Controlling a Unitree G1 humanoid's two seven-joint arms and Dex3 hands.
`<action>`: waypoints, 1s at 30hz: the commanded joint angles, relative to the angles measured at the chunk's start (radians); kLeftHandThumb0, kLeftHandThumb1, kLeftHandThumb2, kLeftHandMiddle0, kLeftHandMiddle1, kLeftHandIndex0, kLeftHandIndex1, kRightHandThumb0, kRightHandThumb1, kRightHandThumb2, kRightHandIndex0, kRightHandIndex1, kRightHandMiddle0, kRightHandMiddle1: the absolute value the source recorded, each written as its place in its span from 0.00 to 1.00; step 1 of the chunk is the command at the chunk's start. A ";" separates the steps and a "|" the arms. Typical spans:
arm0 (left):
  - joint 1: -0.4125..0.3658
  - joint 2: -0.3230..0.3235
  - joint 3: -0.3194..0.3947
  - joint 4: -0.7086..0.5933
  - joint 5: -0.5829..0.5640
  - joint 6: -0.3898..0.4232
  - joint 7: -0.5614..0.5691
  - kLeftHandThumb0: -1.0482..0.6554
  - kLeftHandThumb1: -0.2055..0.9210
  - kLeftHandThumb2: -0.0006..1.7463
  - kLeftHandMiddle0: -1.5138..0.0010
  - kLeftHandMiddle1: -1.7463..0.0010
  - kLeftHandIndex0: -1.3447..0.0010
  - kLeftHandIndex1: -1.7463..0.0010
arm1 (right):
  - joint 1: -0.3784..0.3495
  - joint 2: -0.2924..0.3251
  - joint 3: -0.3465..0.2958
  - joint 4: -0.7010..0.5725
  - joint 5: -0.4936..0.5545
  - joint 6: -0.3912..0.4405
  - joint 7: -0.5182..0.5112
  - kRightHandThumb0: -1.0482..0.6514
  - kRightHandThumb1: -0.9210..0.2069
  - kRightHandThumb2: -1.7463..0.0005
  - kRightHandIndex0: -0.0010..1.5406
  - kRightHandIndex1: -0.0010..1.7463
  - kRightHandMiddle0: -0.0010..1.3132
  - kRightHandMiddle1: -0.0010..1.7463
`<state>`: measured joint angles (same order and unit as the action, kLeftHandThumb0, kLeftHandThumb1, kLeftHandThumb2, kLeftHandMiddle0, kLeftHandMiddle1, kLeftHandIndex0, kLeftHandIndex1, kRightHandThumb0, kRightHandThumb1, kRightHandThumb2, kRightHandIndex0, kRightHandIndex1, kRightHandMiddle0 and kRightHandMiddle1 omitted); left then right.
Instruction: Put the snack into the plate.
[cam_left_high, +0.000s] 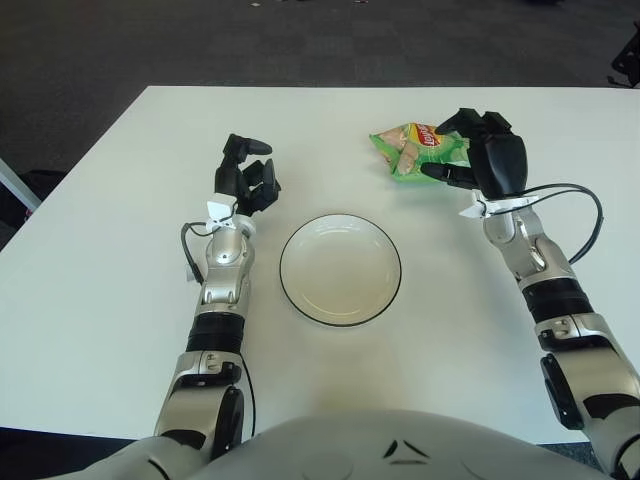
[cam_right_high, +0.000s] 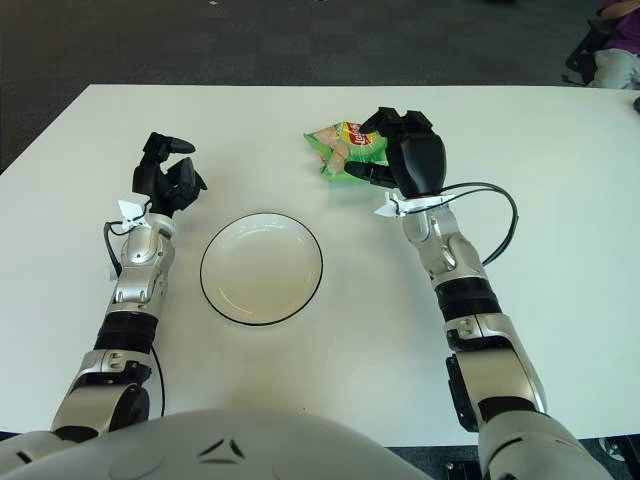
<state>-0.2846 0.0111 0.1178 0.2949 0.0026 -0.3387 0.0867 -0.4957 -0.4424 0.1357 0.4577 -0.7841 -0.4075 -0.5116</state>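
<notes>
A green snack bag lies on the white table behind and to the right of a white plate with a dark rim. My right hand is at the bag's right end, with its fingers and thumb partly open above that end. The bag seems to touch the table still. My left hand shows to the left of the plate, raised a little, fingers curled and holding nothing. The same scene shows in the right eye view, with the bag and the plate.
The white table ends at a far edge, with dark carpet behind. A black cable loops off my right forearm. A chair and part of a person show at the far right.
</notes>
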 joint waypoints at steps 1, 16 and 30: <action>-0.011 0.008 0.003 0.016 0.003 -0.016 0.008 0.40 0.81 0.46 0.38 0.00 0.75 0.00 | -0.040 -0.023 0.032 0.047 -0.009 0.012 0.031 0.29 0.00 0.90 0.29 0.03 0.29 0.24; -0.017 0.008 0.007 0.041 0.006 -0.029 0.012 0.40 0.81 0.45 0.38 0.00 0.76 0.00 | -0.201 -0.067 0.132 0.243 -0.002 -0.015 0.117 0.17 0.00 0.89 0.17 0.00 0.26 0.10; -0.014 0.006 0.005 0.044 0.012 -0.031 0.020 0.40 0.82 0.45 0.38 0.00 0.76 0.00 | -0.375 -0.061 0.172 0.483 0.073 -0.080 0.309 0.10 0.00 0.84 0.00 0.00 0.12 0.02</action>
<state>-0.2895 0.0111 0.1197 0.3351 0.0093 -0.3619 0.0958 -0.8208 -0.4983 0.3001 0.8922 -0.7310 -0.4718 -0.2259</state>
